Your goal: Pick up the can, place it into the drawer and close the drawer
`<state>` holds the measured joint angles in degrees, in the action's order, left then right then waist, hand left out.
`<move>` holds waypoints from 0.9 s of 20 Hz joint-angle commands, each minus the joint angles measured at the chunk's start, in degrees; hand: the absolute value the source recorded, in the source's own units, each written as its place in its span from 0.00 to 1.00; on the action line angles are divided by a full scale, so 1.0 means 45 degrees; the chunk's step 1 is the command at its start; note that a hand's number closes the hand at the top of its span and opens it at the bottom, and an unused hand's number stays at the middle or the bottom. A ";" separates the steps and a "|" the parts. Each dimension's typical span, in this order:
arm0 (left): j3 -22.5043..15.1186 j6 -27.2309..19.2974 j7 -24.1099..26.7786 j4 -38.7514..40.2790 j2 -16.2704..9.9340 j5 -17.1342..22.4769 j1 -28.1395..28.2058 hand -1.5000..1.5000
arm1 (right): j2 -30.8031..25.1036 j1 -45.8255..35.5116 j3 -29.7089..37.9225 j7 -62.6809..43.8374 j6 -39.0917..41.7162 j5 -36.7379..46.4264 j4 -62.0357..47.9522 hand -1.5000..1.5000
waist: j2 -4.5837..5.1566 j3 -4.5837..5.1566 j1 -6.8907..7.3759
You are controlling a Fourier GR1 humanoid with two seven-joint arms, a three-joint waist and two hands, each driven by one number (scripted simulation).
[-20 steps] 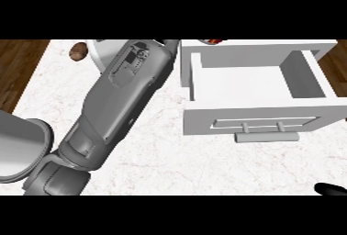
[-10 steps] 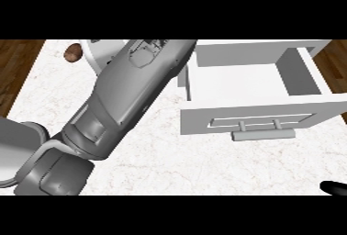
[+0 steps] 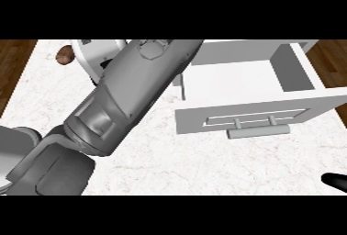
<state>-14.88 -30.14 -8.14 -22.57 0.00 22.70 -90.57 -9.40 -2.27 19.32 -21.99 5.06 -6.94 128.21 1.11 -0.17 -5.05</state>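
The right hand (image 3: 335, 180) showed only as a black tip at the lower right edge, over the marble counter (image 3: 203, 165); whether its fingers were open could not be told. The left forearm (image 3: 129, 96) slanted from lower left up to the far edge, and its hand was hidden past the wrist, so its state could not be told. The white drawer (image 3: 251, 78) stood pulled open at right, its handle (image 3: 257, 132) on the near face. A brown object (image 3: 65, 55) lay far left beside a white object (image 3: 95, 50). The can could not be seen.
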 commanded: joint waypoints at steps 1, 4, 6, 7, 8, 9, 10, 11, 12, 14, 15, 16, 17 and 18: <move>-0.0267 -0.0726 0.0424 0.0411 0.0000 0.0533 -0.0115 0.00 | 0.0146 0.0186 -0.0381 -0.0596 -0.0109 0.0106 0.0634 0.00 | 0.0005 0.0004 -0.0140; -0.0541 -0.1449 0.0087 0.0816 0.0000 0.0707 -0.0727 0.00 | 0.0428 -0.0036 -0.0706 0.0414 -0.0009 0.0388 -0.0158 0.00 | 0.0107 -0.0025 -0.0354; -0.0653 -0.1289 0.0945 0.0974 0.0000 0.0687 -0.0114 0.00 | -0.0118 -0.0255 -0.0241 -0.0581 -0.0189 0.0250 0.0448 0.00 | 0.0069 0.0001 -0.0215; -0.0791 -0.1396 0.0831 0.0789 0.0000 0.0761 -0.0383 0.00 | 0.0031 -0.0438 -0.0745 -0.0015 -0.0380 0.1357 0.0215 0.00 | 0.0071 0.0003 -0.0087; -0.0627 -0.1432 0.0821 0.1067 0.0000 0.0857 -0.0344 0.00 | -0.0194 0.0316 -0.0525 0.0247 0.0215 0.0994 0.0652 0.00 | 0.0059 -0.0005 -0.0237; -0.0906 -0.1597 0.0892 0.0948 0.0000 0.0997 -0.0227 0.00 | -0.0327 -0.0349 -0.0811 0.0143 0.0135 0.1260 0.0112 0.00 | 0.0120 -0.0007 -0.0273; -0.0704 -0.1603 0.0667 0.0935 0.0000 0.1124 -0.0772 0.00 | -0.0120 -0.0219 -0.0975 0.0822 0.0153 0.1561 0.0021 0.00 | 0.0103 -0.0012 -0.0192; -0.0511 -0.1500 0.0841 0.0980 0.0000 0.1319 -0.0564 0.00 | -0.0739 -0.0078 -0.0447 0.0785 0.0697 0.1002 0.0017 0.00 | 0.0086 -0.0011 -0.0227; -0.0714 -0.1685 0.0753 0.0991 0.0000 0.1382 -0.0589 0.00 | -0.0798 -0.0742 -0.0877 -0.0081 0.0278 0.1468 0.0547 0.00 | 0.0079 0.0006 -0.0218; -0.0415 -0.1646 0.1030 0.1160 0.0000 0.1654 -0.0604 0.00 | -0.1022 -0.0891 -0.1112 0.0833 0.0660 0.1881 -0.0056 0.00 | 0.0194 -0.0007 -0.0246; -0.0544 -0.1661 0.1477 0.0897 0.0000 0.1739 -0.0330 0.00 | -0.0990 -0.1060 -0.1357 0.1417 0.0589 0.2500 -0.0370 0.00 | 0.0213 -0.0009 -0.0199; -0.0619 -0.1763 0.1357 0.0875 0.0000 0.1847 -0.0213 0.00 | -0.1085 -0.0742 -0.1719 0.1433 0.0683 0.3179 -0.0130 0.00 | 0.0133 0.0000 -0.0120; -0.0446 -0.1456 0.1416 0.1167 0.0000 0.1816 -0.0560 0.00 | -0.1151 -0.0715 -0.1719 0.1941 0.0780 0.3323 -0.0396 0.00 | 0.0199 -0.0008 -0.0128; -0.0469 -0.1823 0.1176 0.0928 0.0000 0.2047 -0.0737 0.00 | -0.1771 -0.1605 -0.1937 0.1083 0.0797 0.3845 -0.0366 0.00 | 0.0165 0.0015 -0.0078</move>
<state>-17.33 -37.45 -3.02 -18.19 0.00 30.12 -92.81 -14.14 -6.16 13.01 -17.16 7.72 4.85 127.53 1.80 -0.18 -5.74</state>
